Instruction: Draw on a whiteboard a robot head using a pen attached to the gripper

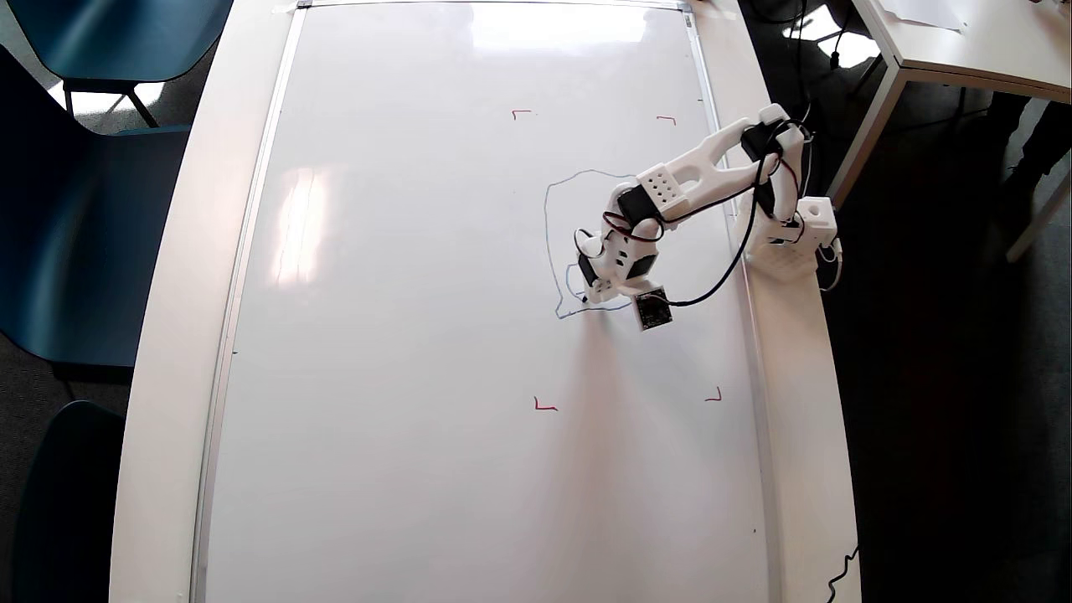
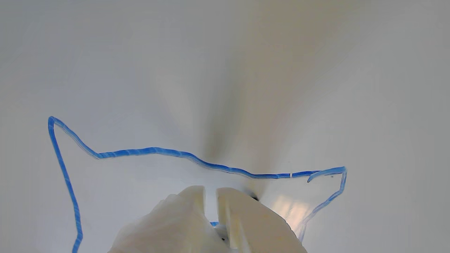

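Note:
The whiteboard [image 1: 402, 335] fills the table. On it the robot head [image 1: 548, 243] is a thin, wobbly blue outline, with a small blue loop by the claw. In the wrist view its blue line [image 2: 147, 151] runs across the board above the fingers. The gripper [image 1: 593, 293] hangs over the outline's lower edge, its black module [image 1: 653, 310] beside it. Seen from the wrist, the gripper [image 2: 211, 196] has its white fingers [image 2: 246, 218] almost together, with a bit of blue and white in the slit. The pen's dark tip [image 2: 254, 198] meets the board beside the right finger; the overhead view shows the pen [image 1: 584, 298] only as a small dark point.
Red corner marks [image 1: 544, 406] frame the drawing area. The arm's white base [image 1: 787, 247] stands on the table rim at the board's right edge, with black cables looping to the wrist. Blue chairs [image 1: 75, 209] are on the left and another table [image 1: 963, 50] at the top right.

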`<control>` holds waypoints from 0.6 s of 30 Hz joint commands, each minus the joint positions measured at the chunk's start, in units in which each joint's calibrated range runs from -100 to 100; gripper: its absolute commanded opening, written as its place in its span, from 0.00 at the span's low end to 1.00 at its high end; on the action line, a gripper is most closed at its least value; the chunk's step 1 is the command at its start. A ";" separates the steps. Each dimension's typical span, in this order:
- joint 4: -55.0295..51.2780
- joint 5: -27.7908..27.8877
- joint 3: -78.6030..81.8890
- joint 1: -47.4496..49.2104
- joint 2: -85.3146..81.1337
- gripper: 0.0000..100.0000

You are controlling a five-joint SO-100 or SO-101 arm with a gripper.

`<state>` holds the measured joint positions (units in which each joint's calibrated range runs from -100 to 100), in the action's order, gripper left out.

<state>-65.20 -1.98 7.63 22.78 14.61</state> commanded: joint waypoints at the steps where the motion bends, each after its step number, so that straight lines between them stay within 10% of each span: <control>1: 0.13 -0.11 -1.14 -1.45 -3.92 0.01; 18: -3.52 0.32 0.59 -1.45 -13.23 0.01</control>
<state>-66.89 -1.88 7.81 22.02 5.72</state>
